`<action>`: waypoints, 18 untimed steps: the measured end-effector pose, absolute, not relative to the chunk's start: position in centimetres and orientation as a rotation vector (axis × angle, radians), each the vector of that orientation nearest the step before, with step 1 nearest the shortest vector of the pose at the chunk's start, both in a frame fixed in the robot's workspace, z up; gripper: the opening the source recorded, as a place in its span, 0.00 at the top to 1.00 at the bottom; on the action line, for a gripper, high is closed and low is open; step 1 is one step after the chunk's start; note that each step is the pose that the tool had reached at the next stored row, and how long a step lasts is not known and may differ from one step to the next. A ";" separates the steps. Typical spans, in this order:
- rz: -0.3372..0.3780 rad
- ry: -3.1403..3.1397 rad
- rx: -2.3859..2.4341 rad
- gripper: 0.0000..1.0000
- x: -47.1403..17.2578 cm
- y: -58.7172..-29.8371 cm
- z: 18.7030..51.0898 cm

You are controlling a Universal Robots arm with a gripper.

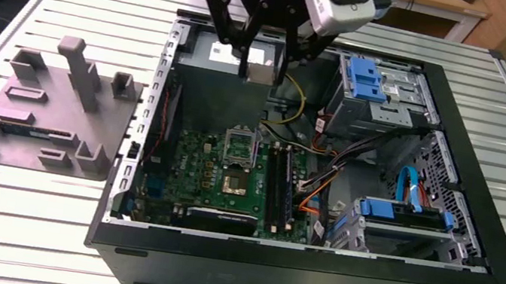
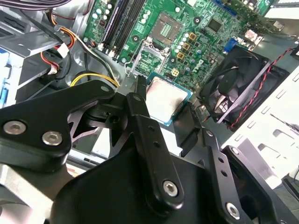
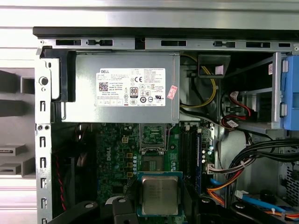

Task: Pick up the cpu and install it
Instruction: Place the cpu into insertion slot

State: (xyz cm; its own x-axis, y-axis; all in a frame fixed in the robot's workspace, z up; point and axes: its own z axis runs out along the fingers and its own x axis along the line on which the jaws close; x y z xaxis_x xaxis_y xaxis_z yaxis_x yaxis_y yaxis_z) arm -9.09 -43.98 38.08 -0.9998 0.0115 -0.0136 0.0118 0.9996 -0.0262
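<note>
The cpu [image 3: 160,195] is held pinched by its edges in the hand [image 1: 261,63], in the air above the open case [image 1: 480,247] toward the tabletop's [image 1: 16,226] far edge in the exterior view, near the white-labelled grey box [image 3: 126,88], with open room around it and the socket [image 1: 234,182] seen uncovered.

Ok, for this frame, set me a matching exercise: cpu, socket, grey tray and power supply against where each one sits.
Things:
1. cpu
2. socket
3. grey moulded tray
4. power supply

Places:
A. on the slatted table, outside the case
B. gripped in the end effector
C. on the green motherboard
D. against the case wall, white label showing

Pairs: 1-B, 2-C, 3-A, 4-D
</note>
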 end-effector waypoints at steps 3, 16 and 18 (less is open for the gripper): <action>-0.041 3.128 0.018 0.53 -9.1 -44.0 37.9; -0.041 3.128 0.018 0.53 -9.1 -44.1 37.3; -0.041 3.128 0.018 0.53 -9.1 -44.1 37.2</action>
State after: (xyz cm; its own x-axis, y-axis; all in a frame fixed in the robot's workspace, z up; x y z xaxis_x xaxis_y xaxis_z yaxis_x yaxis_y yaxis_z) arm -9.09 -44.10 37.21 -0.9998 0.0115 -0.0135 0.0119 0.9996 -0.0263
